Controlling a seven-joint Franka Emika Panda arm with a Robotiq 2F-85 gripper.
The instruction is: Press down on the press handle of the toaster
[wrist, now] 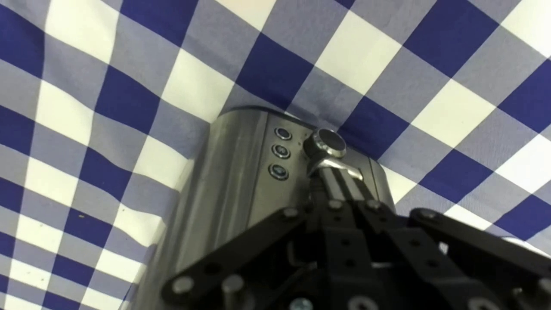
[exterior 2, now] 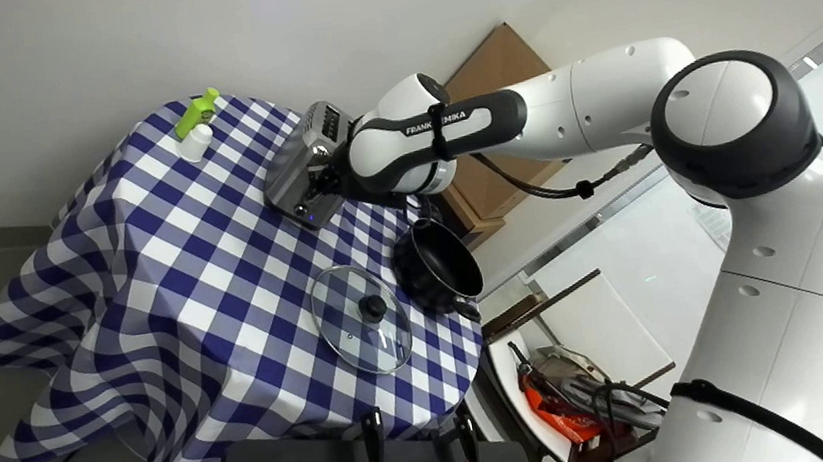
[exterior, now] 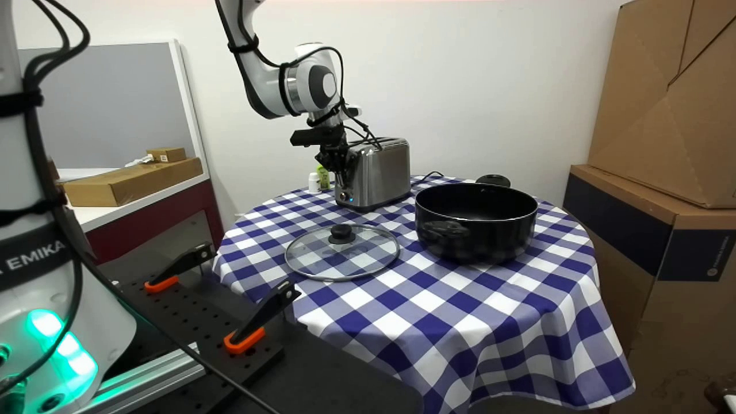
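Observation:
The silver toaster [exterior: 388, 167] stands at the back of the table in both exterior views [exterior 2: 290, 171]. In the wrist view the toaster [wrist: 232, 172] shows its end face with several buttons and a round knob. The press handle [wrist: 330, 162] shows as a shiny curved lever close beside the round knob, low on the end face. My gripper [wrist: 338, 172] is shut, its two fingertips side by side over the press handle and seemingly touching it. The fingers partly hide the handle. In an exterior view the gripper [exterior: 342, 179] points down along the end face.
A black pot [exterior: 477, 241] and a glass lid [exterior: 342, 253] lie on the checkered tablecloth [exterior: 437, 322] in front of the toaster. A white bottle [exterior 2: 195, 143] and a green item [exterior 2: 197, 113] stand by the table's far edge. A wall is behind the table.

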